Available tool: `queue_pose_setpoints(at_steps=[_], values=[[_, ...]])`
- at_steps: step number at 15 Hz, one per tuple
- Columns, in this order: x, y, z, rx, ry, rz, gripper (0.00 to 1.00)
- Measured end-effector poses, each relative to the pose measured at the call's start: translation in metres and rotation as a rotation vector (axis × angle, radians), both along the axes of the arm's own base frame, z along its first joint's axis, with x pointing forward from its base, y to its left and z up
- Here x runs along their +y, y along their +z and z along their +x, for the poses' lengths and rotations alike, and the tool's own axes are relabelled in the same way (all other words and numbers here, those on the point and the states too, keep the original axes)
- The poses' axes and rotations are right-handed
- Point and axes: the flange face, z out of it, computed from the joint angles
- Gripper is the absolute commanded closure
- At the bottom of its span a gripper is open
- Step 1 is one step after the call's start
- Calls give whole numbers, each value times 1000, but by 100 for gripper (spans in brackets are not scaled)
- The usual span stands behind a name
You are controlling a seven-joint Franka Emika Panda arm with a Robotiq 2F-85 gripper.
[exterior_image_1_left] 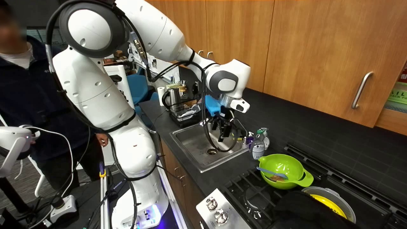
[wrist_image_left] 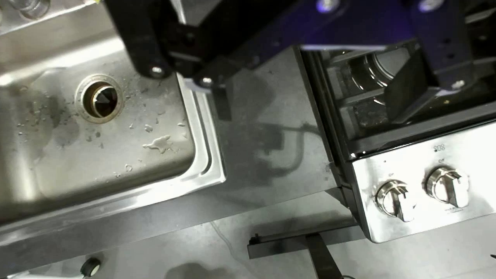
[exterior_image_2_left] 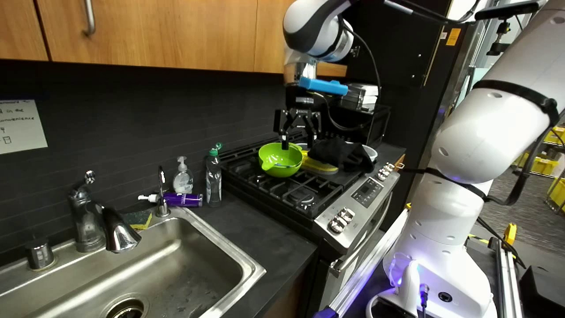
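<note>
My empty gripper, jaws spread, hovers over the counter between the edges of sink and stove. The green bowl sits near the stove's rear edge. I judge this positioning; lowering calls for clearing both edges.
</note>
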Motion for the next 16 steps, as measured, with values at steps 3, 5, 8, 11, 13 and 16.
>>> queue_pose_setpoints(at_steps=[3, 5, 8, 11, 13, 16], values=[[-4, -11, -2, -22, -18, -2, 0], [-4, -16, -1, -42, -29, 0, 0], [-4, -23, 4, -79, -51, 8, 0], [-3, -31, 13, -115, -72, 14, 0], [0, -38, 17, -120, -74, 12, 0], [4, -41, 21, -116, -69, 11, 0]])
